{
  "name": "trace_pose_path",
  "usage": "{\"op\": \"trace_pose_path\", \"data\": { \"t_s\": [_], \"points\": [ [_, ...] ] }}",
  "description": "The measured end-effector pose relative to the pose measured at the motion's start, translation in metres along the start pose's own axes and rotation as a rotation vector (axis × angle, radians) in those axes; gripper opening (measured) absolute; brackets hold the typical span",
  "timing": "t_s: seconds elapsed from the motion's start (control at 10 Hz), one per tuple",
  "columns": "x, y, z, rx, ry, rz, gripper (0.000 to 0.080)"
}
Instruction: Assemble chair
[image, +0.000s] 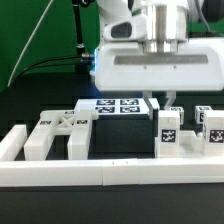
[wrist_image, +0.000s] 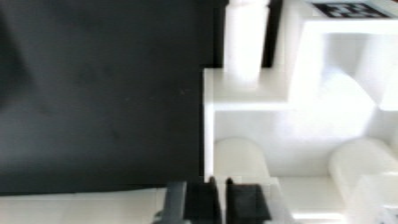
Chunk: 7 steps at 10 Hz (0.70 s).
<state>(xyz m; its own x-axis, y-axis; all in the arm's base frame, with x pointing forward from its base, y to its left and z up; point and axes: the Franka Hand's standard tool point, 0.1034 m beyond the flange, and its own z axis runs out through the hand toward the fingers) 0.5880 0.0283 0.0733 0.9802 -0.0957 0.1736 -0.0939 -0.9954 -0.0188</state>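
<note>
Jaws: together; the two black pads (wrist_image: 180, 205) meet at the edge of the wrist view with nothing visible between them, so they grip nothing
Jaws, place: in the exterior view they hang under the arm's white wrist housing (image: 150, 55), low over the bench (image: 40, 90), just beside the marker board's edge on the exterior view's right; whether they touch anything there I cannot tell
Chair: not yet joined; its loose white parts lie on the bench in a row behind the border rail (image: 100, 172)
Barred pieces (image: 52, 138): on the exterior view's left, close together, with small tags on their upper faces
Tagged block (image: 168, 130): upright, on the exterior view's right, directly in front of the jaws, with a black-and-white tag facing the camera
Second tagged block (image: 210, 125): further to the exterior view's right, apart from the first
Stepped white part (wrist_image: 294, 110): fills one side of the wrist view, close ahead of the pads; its far end carries a tag (wrist_image: 347, 10), partly cut off by the frame
Marker board (image: 110, 106): flat on the bench behind the row; four tags showing
Bench, wrist view: bare black surface beside the stepped part, blurred
</note>
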Motion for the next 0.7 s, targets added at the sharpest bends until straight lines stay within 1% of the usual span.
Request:
{"op": "trace_pose_path", "data": {
  "t_s": [0.1,0.2,0.3,0.5,0.6,0.7],
  "points": [
    [0.008,0.005,-0.008,0.018,-0.085,0.017,0.0006],
    [0.014,0.007,0.001,0.009,-0.075,0.02,0.0006],
    [0.011,0.006,0.0,0.013,-0.094,0.02,0.0006],
    [0.012,0.007,0.002,0.01,-0.086,0.019,0.0],
    [0.014,0.008,0.005,0.0,-0.039,0.016,0.0186],
    [0.015,0.008,0.005,-0.009,0.011,0.013,0.032]
  ]
}}
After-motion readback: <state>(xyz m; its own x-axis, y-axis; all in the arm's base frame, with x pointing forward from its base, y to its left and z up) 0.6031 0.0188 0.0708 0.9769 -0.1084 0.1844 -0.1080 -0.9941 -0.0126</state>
